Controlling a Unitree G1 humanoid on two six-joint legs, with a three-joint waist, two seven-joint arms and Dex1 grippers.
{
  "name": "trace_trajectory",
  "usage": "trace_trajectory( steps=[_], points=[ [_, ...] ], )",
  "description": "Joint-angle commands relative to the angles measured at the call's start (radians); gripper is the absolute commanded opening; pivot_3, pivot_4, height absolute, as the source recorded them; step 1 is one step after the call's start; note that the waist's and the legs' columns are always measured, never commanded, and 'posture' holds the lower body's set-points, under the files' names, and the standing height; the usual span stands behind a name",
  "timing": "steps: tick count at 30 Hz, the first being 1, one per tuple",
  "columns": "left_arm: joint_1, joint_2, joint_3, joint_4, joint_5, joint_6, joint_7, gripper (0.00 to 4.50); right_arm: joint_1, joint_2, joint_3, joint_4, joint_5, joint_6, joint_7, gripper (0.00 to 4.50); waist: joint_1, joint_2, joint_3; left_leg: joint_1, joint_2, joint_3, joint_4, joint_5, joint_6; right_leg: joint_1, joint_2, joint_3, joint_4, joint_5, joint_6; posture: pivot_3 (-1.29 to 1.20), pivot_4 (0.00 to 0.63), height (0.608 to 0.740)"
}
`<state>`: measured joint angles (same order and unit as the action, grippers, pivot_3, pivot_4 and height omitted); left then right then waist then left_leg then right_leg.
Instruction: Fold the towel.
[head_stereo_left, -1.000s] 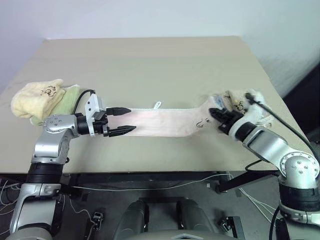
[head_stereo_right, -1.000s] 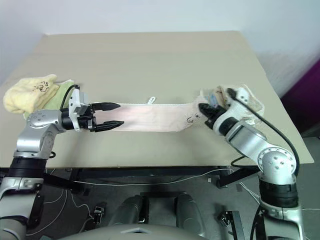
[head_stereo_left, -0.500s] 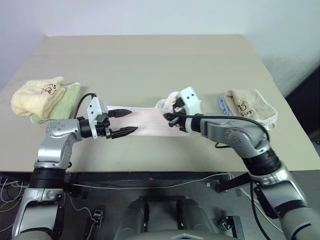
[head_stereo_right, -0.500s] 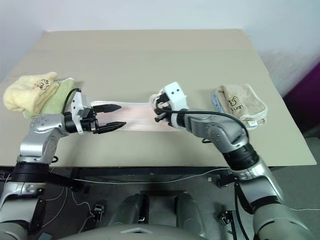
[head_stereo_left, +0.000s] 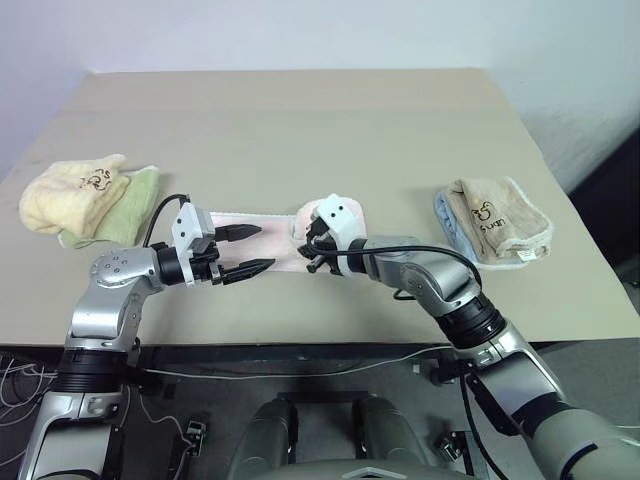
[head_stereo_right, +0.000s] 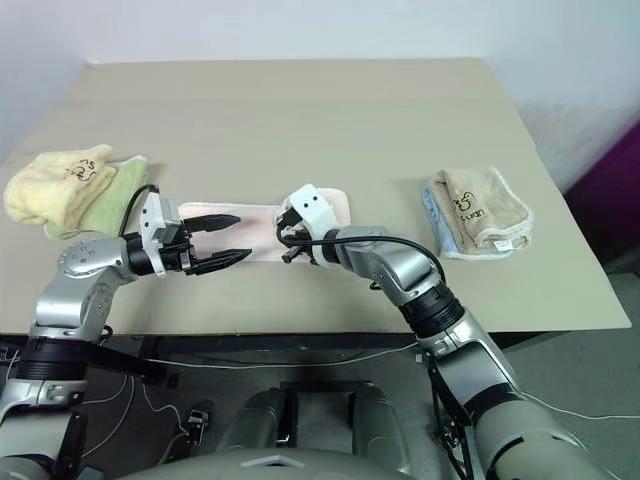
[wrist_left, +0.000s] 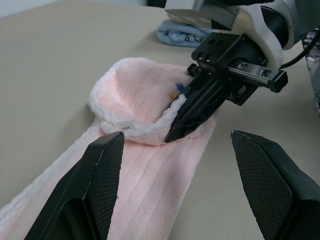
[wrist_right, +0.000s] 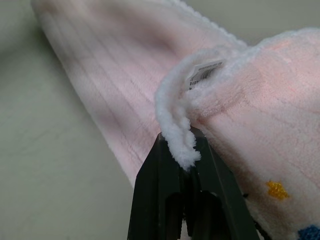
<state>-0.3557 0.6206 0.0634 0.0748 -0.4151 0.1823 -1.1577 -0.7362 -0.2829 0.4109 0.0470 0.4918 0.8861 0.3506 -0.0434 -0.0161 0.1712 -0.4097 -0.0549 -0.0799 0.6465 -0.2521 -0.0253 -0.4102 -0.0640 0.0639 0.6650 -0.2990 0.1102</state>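
The right wrist view shows what the head views cannot: the two black fingers (wrist_right: 150, 200) of the right claw (head_stereo_left: 313, 245) are pressed together on the white stitched edge of the towel (head_stereo_left: 262, 240), and a small white tag sits in the fold just above them, with small yellow and blue embroidered marks on the pink pile near the fingers. The left wrist view shows the right claw from the front, pinching the edge of a rounded, lifted fold, while the rest of the pink towel lies flat between the two textured pads (wrist_left: 97, 180) of the left claw (head_stereo_left: 247, 249), which stand wide apart and hold nothing. From the head views one sees the whole layout: the towel lies near the front edge of the desk (head_stereo_left: 300, 120), about in the middle, and its long axis runs from side to side, from the left claw to the right claw; the end at the robot's right is lifted and turned over toward the left, making a soft hump. The desk is a plain beige top, and behind it stands a pale wall. On the left side of the desk lie a yellow towel (head_stereo_left: 65, 192) and a light-green towel (head_stereo_left: 135, 195), touching each other; on the right side lies a folded beige towel (head_stereo_left: 500, 218) over a blue one (head_stereo_left: 448, 216), well apart from the pink towel.
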Motion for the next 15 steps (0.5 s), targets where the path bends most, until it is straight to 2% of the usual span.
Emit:
trace_trajectory(
  steps=[1,4,9,13,15],
  points=[
    [-0.002,0.011,0.019,-0.034,-0.017,-0.004,0.001,3.57,-0.004,0.03,-0.049,-0.007,-0.02,-0.017,0.036,0.51,0.0,0.0,0.0,0.0,0.0,0.0,0.0,0.0,0.0,0.0,0.0,0.0,0.0,0.0,0.0,0.0,0.15,0.74],
    [-0.001,0.013,0.022,-0.032,-0.02,-0.003,0.002,3.57,0.007,0.042,-0.079,-0.04,-0.01,0.003,0.066,1.31,0.0,0.0,0.0,0.0,0.0,0.0,0.0,0.0,0.0,0.0,0.0,0.0,0.0,0.0,0.0,0.0,0.15,0.74],
    [0.017,0.022,0.044,-0.033,-0.029,0.002,0.02,3.57,0.038,0.012,-0.139,-0.158,0.002,0.0,0.11,3.07,0.001,0.0,0.0,0.0,0.0,0.0,0.0,0.0,0.0,0.0,0.0,0.0,0.0,0.0,0.0,0.0,0.15,0.74],
    [0.05,0.014,0.107,-0.059,-0.071,0.034,0.075,3.57,0.065,-0.03,-0.228,-0.226,0.009,-0.02,0.133,3.07,0.001,0.0,0.0,0.0,0.0,0.0,0.0,0.0,0.0,0.0,0.0,0.0,0.0,0.0,0.0,0.0,0.15,0.74],
    [0.077,0.006,0.14,-0.081,-0.088,0.053,0.119,3.57,0.067,-0.041,-0.269,-0.207,-0.002,-0.051,0.137,2.64,0.001,0.0,0.0,0.0,0.0,0.0,0.0,0.0,0.0,0.0,0.0,0.0,0.0,0.0,0.0,0.0,0.15,0.74]
  ],
)
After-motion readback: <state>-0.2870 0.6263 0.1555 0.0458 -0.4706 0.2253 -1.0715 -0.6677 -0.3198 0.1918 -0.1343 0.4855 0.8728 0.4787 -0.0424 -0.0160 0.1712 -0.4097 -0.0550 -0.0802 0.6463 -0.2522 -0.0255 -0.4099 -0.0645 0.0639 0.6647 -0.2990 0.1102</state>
